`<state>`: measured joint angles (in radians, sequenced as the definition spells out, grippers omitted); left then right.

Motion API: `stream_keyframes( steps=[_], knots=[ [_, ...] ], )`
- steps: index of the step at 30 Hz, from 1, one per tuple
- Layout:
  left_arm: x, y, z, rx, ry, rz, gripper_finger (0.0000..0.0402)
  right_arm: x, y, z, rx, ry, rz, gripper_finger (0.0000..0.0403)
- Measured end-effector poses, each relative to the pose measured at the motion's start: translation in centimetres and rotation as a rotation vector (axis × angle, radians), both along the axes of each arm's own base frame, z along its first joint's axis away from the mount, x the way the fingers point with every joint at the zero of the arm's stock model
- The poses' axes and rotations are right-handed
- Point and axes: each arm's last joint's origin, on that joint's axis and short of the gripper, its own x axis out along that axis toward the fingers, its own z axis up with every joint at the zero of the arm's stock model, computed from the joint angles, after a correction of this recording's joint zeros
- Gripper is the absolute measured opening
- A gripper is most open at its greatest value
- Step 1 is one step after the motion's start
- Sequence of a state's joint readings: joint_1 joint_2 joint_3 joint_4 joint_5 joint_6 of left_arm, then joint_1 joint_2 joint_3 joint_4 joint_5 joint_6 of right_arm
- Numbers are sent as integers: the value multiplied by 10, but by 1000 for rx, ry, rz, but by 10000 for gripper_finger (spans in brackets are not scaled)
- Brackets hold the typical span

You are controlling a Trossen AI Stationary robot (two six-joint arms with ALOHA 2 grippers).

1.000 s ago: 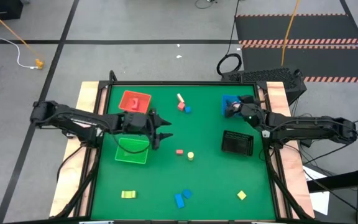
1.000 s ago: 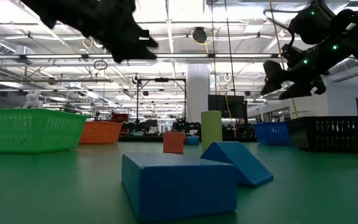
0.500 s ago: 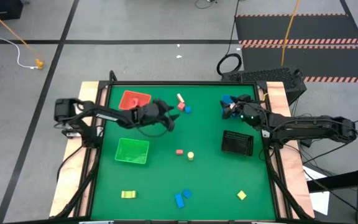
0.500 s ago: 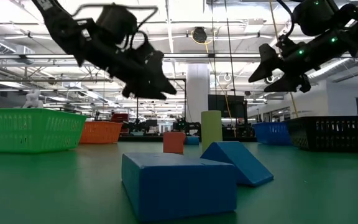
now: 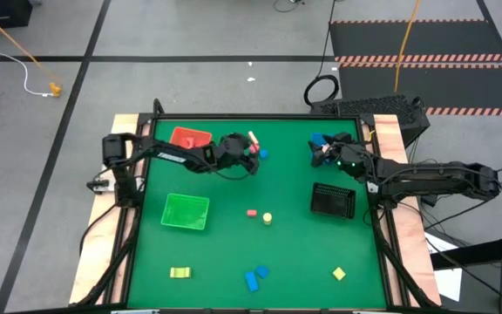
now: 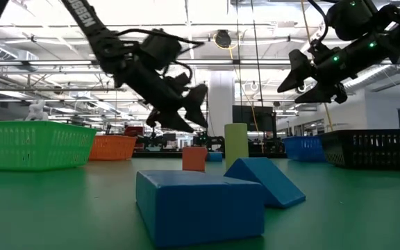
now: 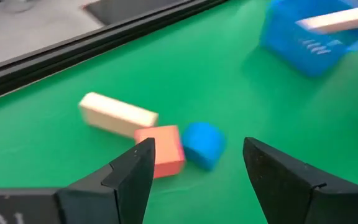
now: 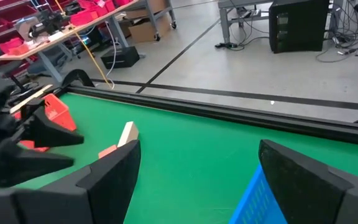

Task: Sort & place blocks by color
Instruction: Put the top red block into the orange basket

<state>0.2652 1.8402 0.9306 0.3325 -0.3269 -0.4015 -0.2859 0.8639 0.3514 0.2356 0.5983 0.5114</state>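
Swung across from the green tray, the left gripper (image 7: 194, 171) hangs open-jawed over the red block (image 7: 161, 150).

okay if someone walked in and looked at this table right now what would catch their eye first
Probably the left gripper, open and empty, reaching over a cluster of three blocks near the far edge: a tan bar, a red block and a round blue piece. Opposite, the right gripper hangs open above the blue tray, beside the black mesh basket.
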Motion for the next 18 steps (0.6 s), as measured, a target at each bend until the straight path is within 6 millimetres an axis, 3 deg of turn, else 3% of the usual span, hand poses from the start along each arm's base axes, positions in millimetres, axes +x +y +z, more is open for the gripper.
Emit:
stream_keyframes(
  steps=[7, 18],
  knots=[
    [13, 7, -4, -20, 55, 71, 243, 0, 0, 0, 0, 0, 0, 320],
    [10, 14, -11, -39, 88, 120, 243, 0, 0, 0, 0, 0, 0, 320]
  ],
)
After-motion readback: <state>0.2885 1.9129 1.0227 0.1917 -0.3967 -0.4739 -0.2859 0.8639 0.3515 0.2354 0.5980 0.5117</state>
